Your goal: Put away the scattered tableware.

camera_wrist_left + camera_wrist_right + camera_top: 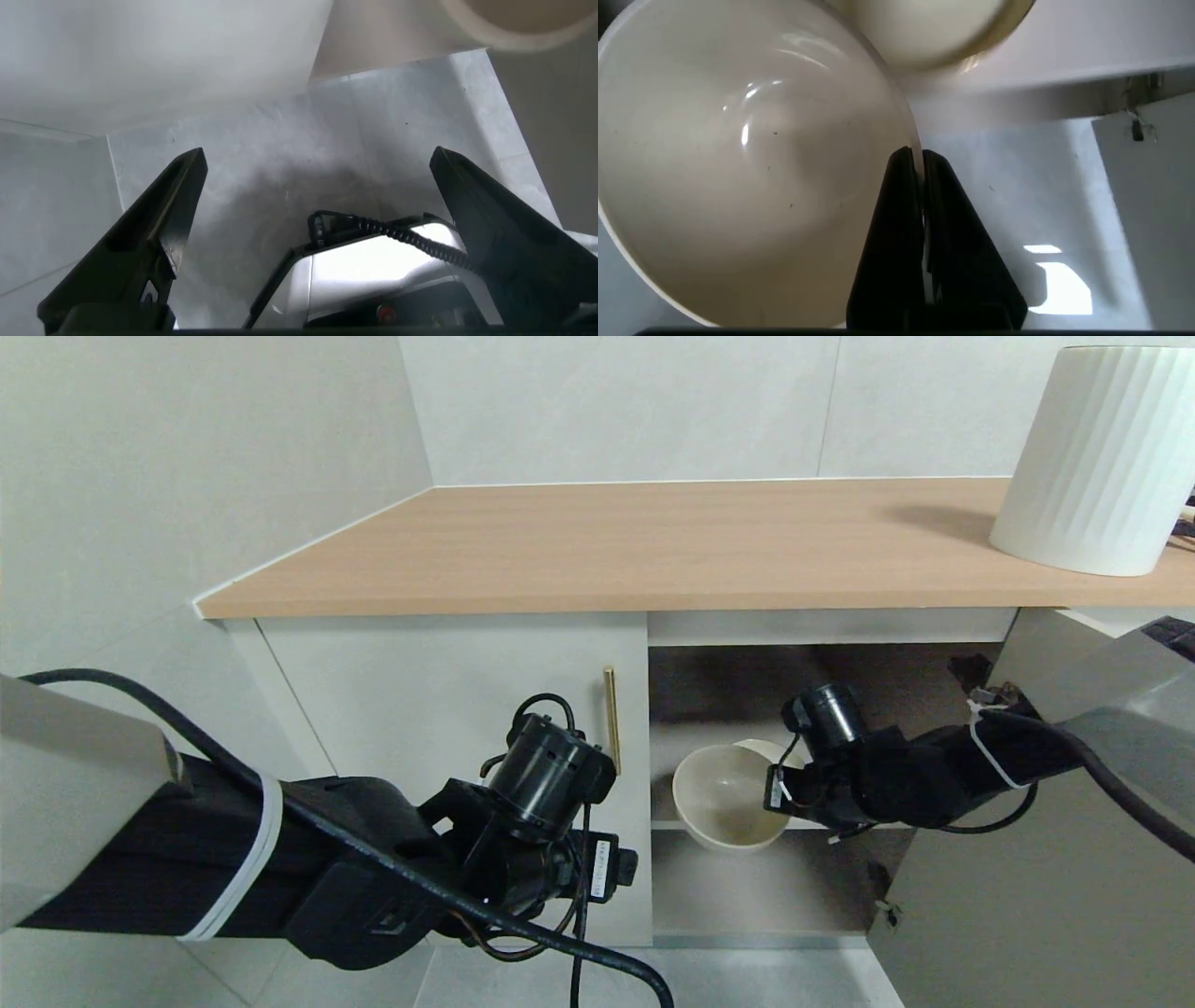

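- Wood counter (653, 541) across top; shut white door (448, 728) below, brass handle (611, 719) on its 3 o'clock edge.
- L gripper (318, 163) fingers spread wide, nothing betw. them, floor beyond.
- Cream bowl (728, 798) tilted in open cupboard, 3 o'clock of handle; 2nd bowl (770, 749) just behind at 1 o'clock.
- R gripper (921, 159) pinched tight on bowl's rim.
- White ribbed vessel (1102, 457) on counter, 1 o'clock; open door (1027, 877) at 4 o'clock.
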Controlling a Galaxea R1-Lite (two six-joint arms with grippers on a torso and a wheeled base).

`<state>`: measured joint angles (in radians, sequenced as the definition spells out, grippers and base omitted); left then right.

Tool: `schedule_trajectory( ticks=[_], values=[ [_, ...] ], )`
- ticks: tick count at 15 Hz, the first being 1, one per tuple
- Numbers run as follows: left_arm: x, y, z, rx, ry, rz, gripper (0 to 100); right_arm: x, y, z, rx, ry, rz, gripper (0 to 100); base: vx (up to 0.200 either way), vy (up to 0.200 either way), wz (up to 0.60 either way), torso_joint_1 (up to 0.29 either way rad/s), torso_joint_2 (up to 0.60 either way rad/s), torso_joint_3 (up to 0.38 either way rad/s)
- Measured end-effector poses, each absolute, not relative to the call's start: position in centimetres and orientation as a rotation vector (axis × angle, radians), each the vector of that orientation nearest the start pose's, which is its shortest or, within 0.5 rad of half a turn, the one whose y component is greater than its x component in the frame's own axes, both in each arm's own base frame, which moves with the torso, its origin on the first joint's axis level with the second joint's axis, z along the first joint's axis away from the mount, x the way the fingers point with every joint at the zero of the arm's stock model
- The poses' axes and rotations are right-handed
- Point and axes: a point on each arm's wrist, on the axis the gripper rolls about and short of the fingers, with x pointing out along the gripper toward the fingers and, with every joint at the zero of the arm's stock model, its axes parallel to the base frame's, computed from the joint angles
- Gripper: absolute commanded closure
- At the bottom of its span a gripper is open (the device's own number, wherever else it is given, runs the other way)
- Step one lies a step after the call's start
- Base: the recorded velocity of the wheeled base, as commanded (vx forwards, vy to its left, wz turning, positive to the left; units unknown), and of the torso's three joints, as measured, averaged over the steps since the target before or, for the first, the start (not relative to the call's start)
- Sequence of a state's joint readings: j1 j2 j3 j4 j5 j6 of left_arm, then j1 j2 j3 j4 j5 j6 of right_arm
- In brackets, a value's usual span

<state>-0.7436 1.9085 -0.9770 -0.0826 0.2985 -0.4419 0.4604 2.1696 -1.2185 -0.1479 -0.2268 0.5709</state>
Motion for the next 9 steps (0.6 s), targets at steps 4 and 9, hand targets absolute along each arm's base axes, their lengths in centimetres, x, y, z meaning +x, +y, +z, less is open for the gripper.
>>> schedule_trajectory(
  ticks=[4,9],
  values=[
    [24.8,-21.9,11.2,0.011,0.807,-0.238,0,38.4,16.6,8.0,0.361,0.730,-0.085,100,0.000,0.000,0.00,0.000,0.00,0.000],
    [24.8,-21.9,11.1,0.013,0.808,-0.238,0,40.6,15.4,7.6,0.435,0.678,-0.140,100,0.000,0.000,0.00,0.000,0.00,0.000]
  ],
)
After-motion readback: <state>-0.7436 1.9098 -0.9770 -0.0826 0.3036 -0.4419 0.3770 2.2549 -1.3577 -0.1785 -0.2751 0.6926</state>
